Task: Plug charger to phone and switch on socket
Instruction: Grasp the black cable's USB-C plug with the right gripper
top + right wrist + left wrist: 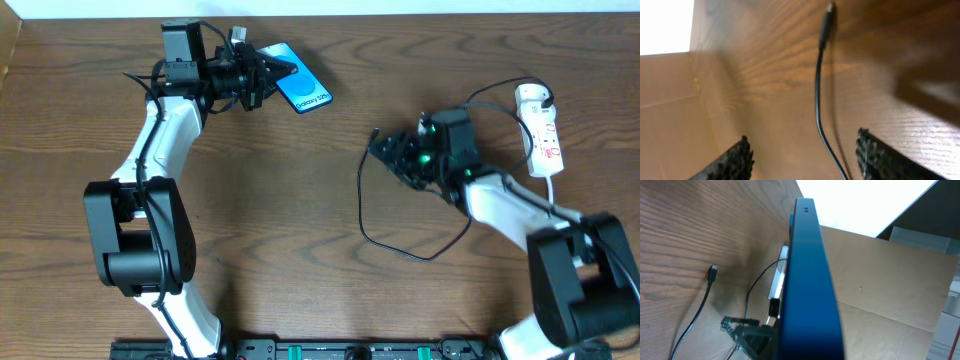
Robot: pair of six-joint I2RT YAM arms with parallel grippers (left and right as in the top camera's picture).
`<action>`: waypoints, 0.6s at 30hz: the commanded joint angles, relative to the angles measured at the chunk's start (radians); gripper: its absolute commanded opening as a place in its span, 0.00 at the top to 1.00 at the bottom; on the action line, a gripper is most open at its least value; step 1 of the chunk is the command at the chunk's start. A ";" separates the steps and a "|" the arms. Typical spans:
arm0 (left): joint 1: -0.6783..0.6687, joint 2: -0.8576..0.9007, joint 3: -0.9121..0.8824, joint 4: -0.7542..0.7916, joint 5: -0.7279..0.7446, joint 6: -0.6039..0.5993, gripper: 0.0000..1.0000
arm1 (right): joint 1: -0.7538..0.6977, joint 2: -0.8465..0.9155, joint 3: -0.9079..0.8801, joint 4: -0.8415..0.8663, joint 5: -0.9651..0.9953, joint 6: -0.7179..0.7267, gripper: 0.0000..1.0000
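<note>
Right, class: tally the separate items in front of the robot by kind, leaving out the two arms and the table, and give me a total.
Smartphone: 1
Black charger cable: 1
White power strip: 1
Total: 3

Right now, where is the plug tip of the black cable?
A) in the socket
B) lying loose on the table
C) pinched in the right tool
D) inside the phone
B: the plug tip lies bare on the table, near the open right tool, apart from the phone.
</note>
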 commanded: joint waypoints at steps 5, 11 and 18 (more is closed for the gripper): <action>0.001 -0.025 0.015 0.005 0.045 0.018 0.93 | 0.025 0.189 0.271 -0.167 0.009 -0.055 0.48; 0.001 -0.025 0.015 0.005 0.045 0.018 0.92 | 0.025 0.284 0.306 -0.169 0.005 -0.017 0.52; 0.001 -0.025 0.015 0.005 0.045 0.018 0.93 | 0.043 0.339 0.306 -0.127 0.014 -0.017 0.55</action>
